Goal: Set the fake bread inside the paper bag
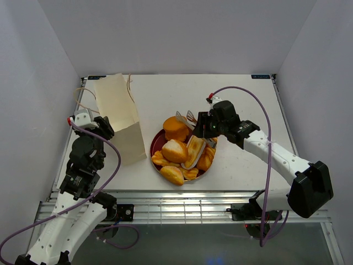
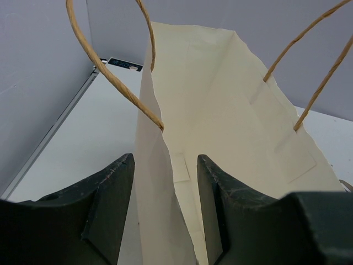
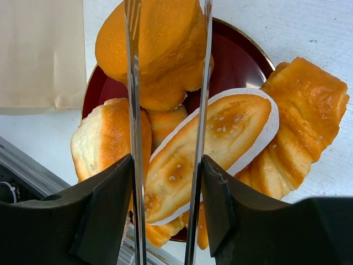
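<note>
right gripper (image 3: 167, 182) jaws squeeze metal tongs (image 3: 132, 83) held open above the bread on the red plate (image 3: 237, 49); left gripper (image 2: 165, 187) jaws straddle the paper bag (image 2: 220, 110) rim, cannot tell if pinching

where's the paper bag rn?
Top view: the paper bag stands left of centre, just left of the dark red plate of bread, its near edge between the jaws of the left gripper.

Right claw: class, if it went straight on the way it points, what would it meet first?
Most likely the long sesame-topped bread, which lies beneath its tongs on the plate; depth is unclear.
</note>
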Robot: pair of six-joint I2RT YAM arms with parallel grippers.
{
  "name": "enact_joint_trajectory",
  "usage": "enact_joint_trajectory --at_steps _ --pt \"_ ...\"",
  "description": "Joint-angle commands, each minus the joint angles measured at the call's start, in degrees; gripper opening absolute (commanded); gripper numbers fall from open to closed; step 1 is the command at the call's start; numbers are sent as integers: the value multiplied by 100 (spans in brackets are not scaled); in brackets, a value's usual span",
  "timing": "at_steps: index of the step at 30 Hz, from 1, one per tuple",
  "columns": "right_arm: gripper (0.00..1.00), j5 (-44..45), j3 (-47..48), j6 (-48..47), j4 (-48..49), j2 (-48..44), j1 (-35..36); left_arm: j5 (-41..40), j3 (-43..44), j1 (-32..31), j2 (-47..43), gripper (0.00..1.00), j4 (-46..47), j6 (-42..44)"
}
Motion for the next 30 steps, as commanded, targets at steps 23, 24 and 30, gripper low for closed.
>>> enact_joint_trajectory --at_steps 23,24,30 --pt "50 -229 117 67 -100 -7 35 -58 -55 -55 -110 60 -2 47" --pt "48 -255 118 50 -110 -33 35 -67 -64 -55 -119 60 -2 47" --pt "43 -405 118 -3 -276 -95 35 -85 -73 -72 -154 60 -2 47"
